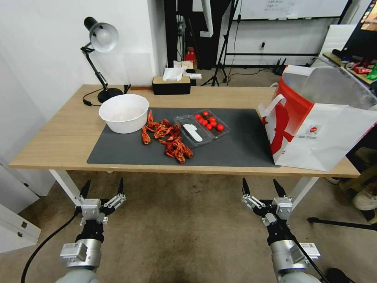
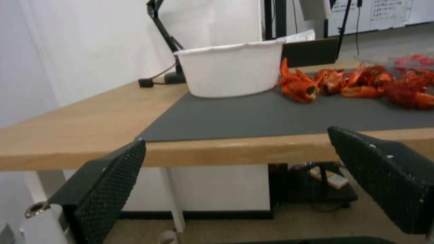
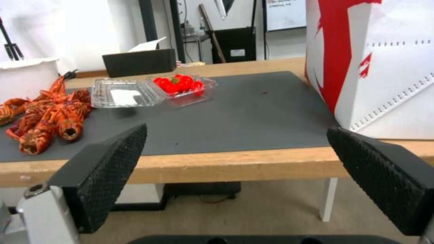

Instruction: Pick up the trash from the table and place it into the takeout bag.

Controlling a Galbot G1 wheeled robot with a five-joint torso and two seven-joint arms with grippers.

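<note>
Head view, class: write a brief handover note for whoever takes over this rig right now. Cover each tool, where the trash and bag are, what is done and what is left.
Left tool: open, holding nothing, below the table's front edge, left side.
Right tool: open, holding nothing, below the front edge, right side.
Trash on the grey mat: white bowl at the left, crayfish shells beside it, open clear box with tomatoes in the middle.
Bag: standing open at the table's right end.
Done: nothing seen picked up.
Left: all the trash into the bag.
</note>
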